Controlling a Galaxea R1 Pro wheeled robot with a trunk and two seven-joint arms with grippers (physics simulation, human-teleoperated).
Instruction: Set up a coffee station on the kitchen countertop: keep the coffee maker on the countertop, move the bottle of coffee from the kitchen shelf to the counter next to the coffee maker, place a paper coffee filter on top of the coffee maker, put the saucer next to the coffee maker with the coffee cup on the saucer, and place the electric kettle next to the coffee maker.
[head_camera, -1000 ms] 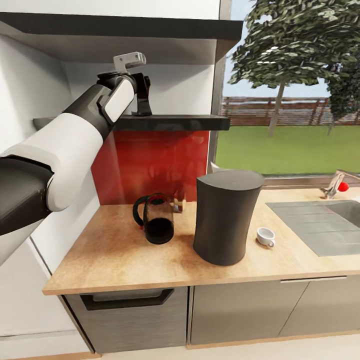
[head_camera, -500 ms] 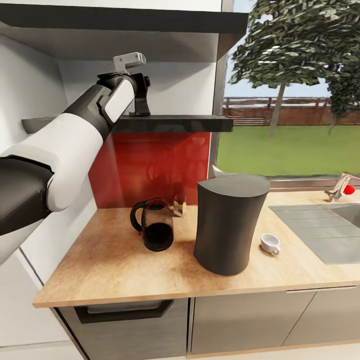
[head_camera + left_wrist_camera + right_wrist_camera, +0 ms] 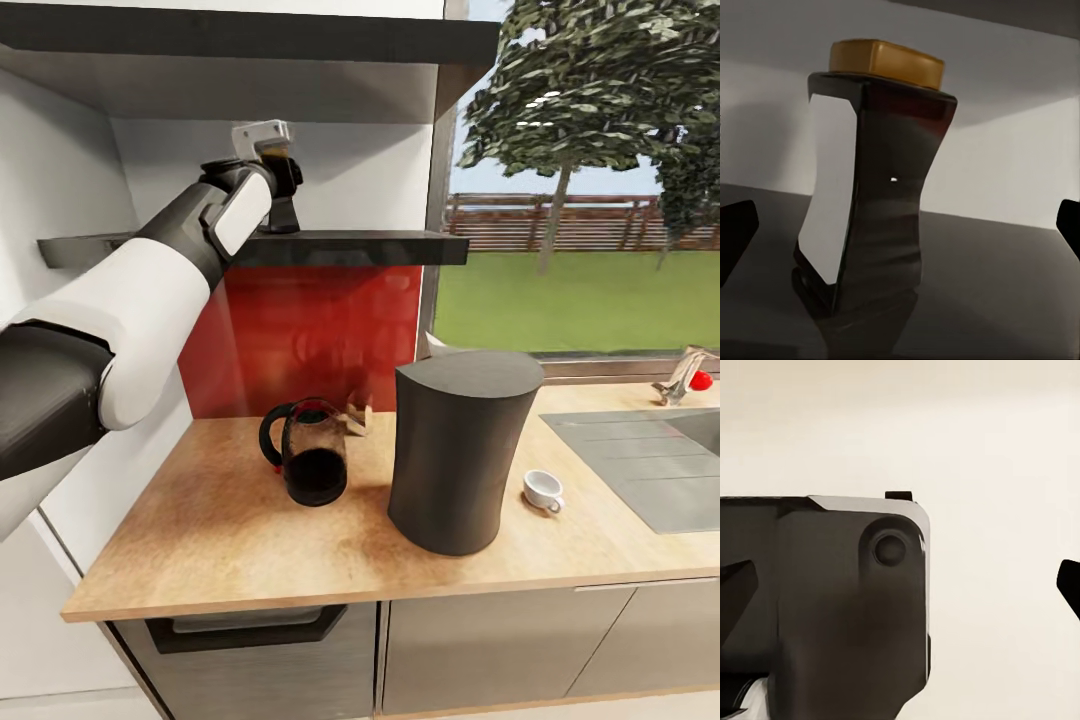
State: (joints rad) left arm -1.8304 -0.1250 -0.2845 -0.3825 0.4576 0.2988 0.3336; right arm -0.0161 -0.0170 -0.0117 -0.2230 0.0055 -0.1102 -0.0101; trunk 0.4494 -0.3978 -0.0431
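Between the wide-spread left gripper [image 3: 900, 225] fingers stands the bottle of coffee [image 3: 870, 195].

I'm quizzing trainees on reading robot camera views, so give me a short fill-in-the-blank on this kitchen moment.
1. The bottle of coffee stands on the kitchen ____.
2. The bottle's cap is coloured ____.
3. On the kitchen countertop, the coffee cup sits between the tall dark container and the ____.
4. The left gripper fingers, spread either side of the bottle, are ____.

Missing words: shelf; yellow-gold; sink; open
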